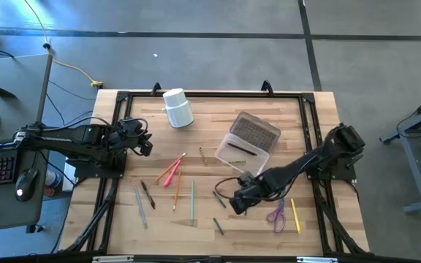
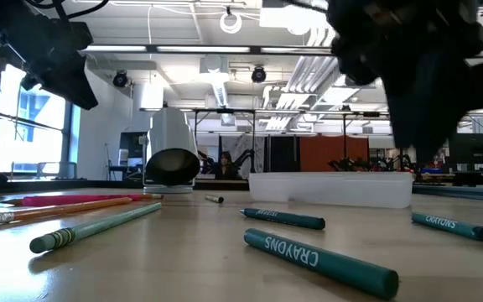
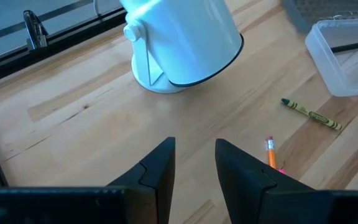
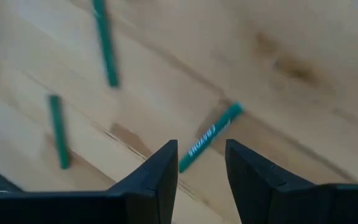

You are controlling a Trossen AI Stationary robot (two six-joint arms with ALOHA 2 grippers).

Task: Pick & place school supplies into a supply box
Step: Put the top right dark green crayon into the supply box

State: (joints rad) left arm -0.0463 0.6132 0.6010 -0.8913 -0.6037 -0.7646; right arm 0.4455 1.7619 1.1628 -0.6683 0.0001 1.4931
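One short green crayon (image 4: pixel 207 138) lies flat on the tabletop (image 1: pixel 218 146) directly ahead of the right pincer (image 4: pixel 202 163), between its two fingers, which stand narrowly apart with nothing held. It looks light and stiff but slim and round, so it may roll; a pinch across its middle seems safest, though wax could snap under a hard squeeze. Pale lettering runs along its dark green wrapper. Other green crayons lie near, and farther out are orange and red pencils (image 1: pixel 172 171), purple scissors (image 1: pixel 276 215) and a yellow marker (image 1: pixel 295 215). Beyond these the supply box (image 1: pixel 248 142) sits open. By the white lamp-like fixture hovers the left pincer (image 3: pixel 194 167), empty and slightly parted.
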